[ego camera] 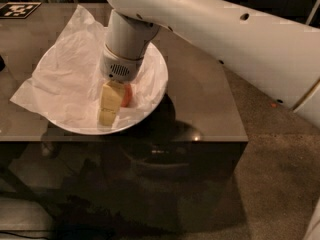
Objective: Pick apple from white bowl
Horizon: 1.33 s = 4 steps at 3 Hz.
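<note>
The gripper point(111, 105) is down inside the white bowl point(161, 78), its pale yellow end pointing toward 6 o'clock and reaching the tissue lining. Whether the jaws are clamped or released cannot be told, because only one yellow face shows and the rest is hidden behind it.

The apple point(127, 95) lies right against that yellow part, on its 3 o'clock side. Only a small red-orange crescent of it shows past the gripper's edge. It sits low in the bowl, off the bowl's centre toward 4 o'clock, resting on the crumpled white tissue paper point(65, 71).

Above the gripper, at 12 o'clock, is the round grey-white wrist point(125, 44) with a small vent grille. The thick white arm point(225, 39) runs from it toward 3 o'clock and out of the picture.

The tissue paper spills over the bowl's rim at 9 and 11 o'clock onto the dark glossy table point(200, 99). The bowl stands near the table's front edge. A black-and-white marker tag point(17, 9) lies on the table far off at 10 o'clock. Brown carpet floor point(280, 164) lies beyond the table at 4 o'clock.
</note>
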{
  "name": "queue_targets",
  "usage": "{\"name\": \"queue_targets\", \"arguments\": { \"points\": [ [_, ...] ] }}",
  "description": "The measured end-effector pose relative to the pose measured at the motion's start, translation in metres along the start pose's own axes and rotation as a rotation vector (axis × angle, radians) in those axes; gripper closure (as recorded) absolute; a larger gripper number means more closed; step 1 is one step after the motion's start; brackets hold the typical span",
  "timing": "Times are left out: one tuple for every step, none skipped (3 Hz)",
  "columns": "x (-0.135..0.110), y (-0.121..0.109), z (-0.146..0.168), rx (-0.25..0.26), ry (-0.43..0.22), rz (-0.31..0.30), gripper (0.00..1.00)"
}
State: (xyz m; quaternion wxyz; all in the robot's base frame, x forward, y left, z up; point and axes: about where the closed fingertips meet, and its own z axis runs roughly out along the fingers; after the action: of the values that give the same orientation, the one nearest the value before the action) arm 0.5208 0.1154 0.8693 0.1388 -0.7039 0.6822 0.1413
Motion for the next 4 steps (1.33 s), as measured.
{"name": "queue_targets", "arguments": {
  "points": [
    [0.0075, -0.0036, 0.0076, -0.007, 0.003, 0.016, 0.0],
    [0.0075, -0.0036, 0.0076, -0.007, 0.003, 0.016, 0.0],
    [0.0075, -0.0036, 0.0076, -0.006, 0.003, 0.016, 0.19],
    [0.0075, -0.0036, 0.0076, -0.006, 0.003, 0.016, 0.43]
  ]
}}
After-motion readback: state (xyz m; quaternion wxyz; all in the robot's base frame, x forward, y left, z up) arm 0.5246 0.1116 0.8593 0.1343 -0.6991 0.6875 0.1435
